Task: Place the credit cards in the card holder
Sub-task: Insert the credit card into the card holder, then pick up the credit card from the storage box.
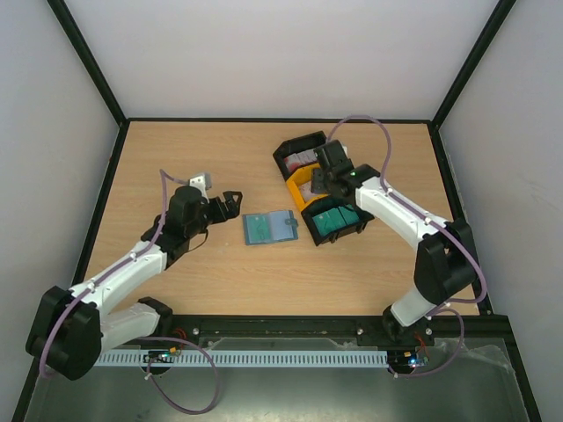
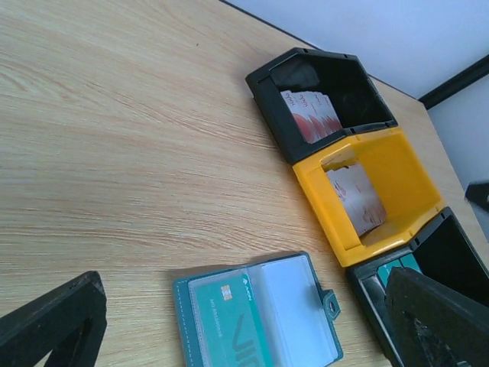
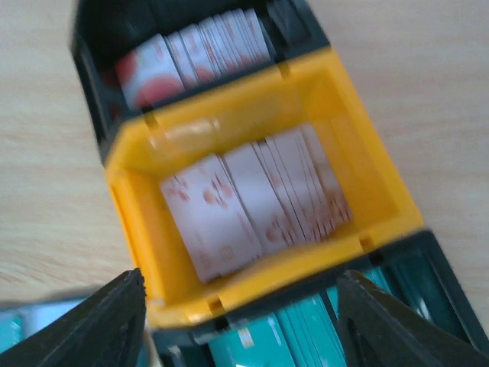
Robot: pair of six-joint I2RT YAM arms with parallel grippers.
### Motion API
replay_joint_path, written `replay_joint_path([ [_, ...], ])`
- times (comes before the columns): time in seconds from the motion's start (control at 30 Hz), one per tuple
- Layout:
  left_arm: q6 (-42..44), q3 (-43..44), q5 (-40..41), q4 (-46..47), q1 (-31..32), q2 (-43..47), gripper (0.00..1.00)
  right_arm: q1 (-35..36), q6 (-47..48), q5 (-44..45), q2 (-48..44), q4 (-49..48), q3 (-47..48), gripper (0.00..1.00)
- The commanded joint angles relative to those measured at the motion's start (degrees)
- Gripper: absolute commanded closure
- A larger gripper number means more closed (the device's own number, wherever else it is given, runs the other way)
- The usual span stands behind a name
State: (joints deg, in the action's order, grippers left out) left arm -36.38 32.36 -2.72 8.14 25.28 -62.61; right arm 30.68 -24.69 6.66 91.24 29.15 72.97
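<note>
The teal-blue folding card holder [image 1: 270, 229] is laid open on the wooden table [image 1: 176, 158] near the left gripper [image 1: 230, 204], which is spread wide. The right gripper [image 3: 252, 327], likewise spread and empty, is held above red-and-white plastic credit cards [image 3: 252, 202] in a yellow plastic bin [image 3: 348, 122].

Overhead view of whole table [image 1: 264, 158], both wrist views close, sharing yellow bin [image 2: 405, 168].

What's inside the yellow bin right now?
The yellow bin holds a leaning stack of red-and-white cards. Only the front card's face shows fully; those behind overlap, so their count and the bin floor beneath are hidden.
</note>
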Motion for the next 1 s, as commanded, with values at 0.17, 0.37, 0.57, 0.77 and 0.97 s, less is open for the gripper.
replay_joint_path([
  [0.17,-1.0,-1.5,-20.5,15.0,1.0,-6.2,0.00,-0.6,-3.6,-1.6,0.4,6.6,-8.0,0.61],
  [0.37,-5.8,0.2,-22.4,22.4,9.6,-15.8,0.04,-1.4,-2.6,-3.0,4.8,5.0,-8.3,0.54],
  [0.57,-9.5,3.9,-21.0,26.3,16.1,-26.6,0.21,-3.3,-1.4,-7.6,9.3,2.7,-8.2,0.55],
  [0.77,-9.1,9.7,-23.6,27.1,17.1,-35.2,0.46,-4.2,-1.6,-9.8,11.1,1.1,-10.1,0.55],
  [0.97,-8.1,14.9,-22.2,24.3,18.8,-42.1,0.57,-4.3,-1.6,-12.0,11.2,0.6,-11.4,0.60],
])
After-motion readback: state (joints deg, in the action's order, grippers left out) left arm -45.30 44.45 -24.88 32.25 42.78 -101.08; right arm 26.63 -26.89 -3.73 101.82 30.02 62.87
